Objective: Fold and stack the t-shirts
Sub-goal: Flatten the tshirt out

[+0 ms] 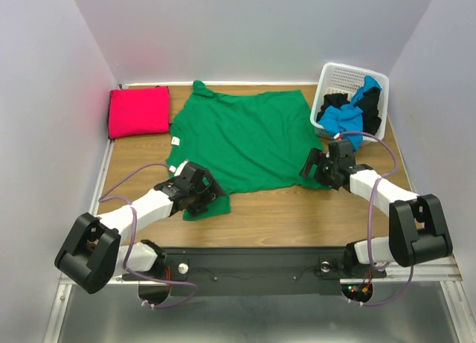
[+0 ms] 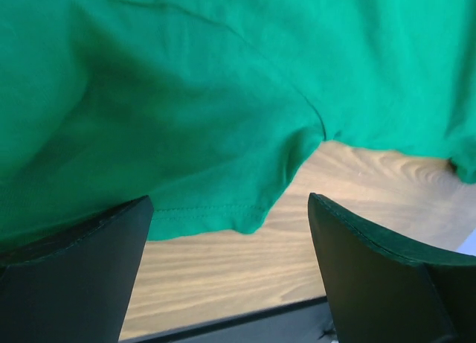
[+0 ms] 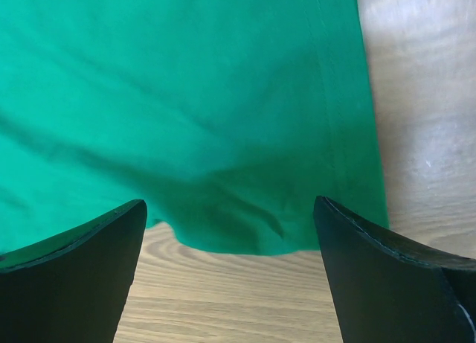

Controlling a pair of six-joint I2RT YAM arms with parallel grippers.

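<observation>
A bright green t-shirt (image 1: pixel 245 138) lies spread flat on the wooden table (image 1: pixel 297 209). A folded magenta-red t-shirt (image 1: pixel 138 111) lies at the back left. Blue (image 1: pixel 349 118) and black (image 1: pixel 332 103) t-shirts are piled in the white basket (image 1: pixel 342 79). My left gripper (image 1: pixel 201 198) is open over the green shirt's near left corner; its hem (image 2: pixel 208 209) shows just beyond the open fingers (image 2: pixel 82 276). My right gripper (image 1: pixel 321 170) is open at the shirt's near right corner; the green edge (image 3: pixel 245 224) lies beyond its fingers (image 3: pixel 387 276).
The white lattice basket stands at the back right corner. White walls close in the table on the left, back and right. A black rail (image 1: pixel 253 257) runs along the near edge between the arm bases.
</observation>
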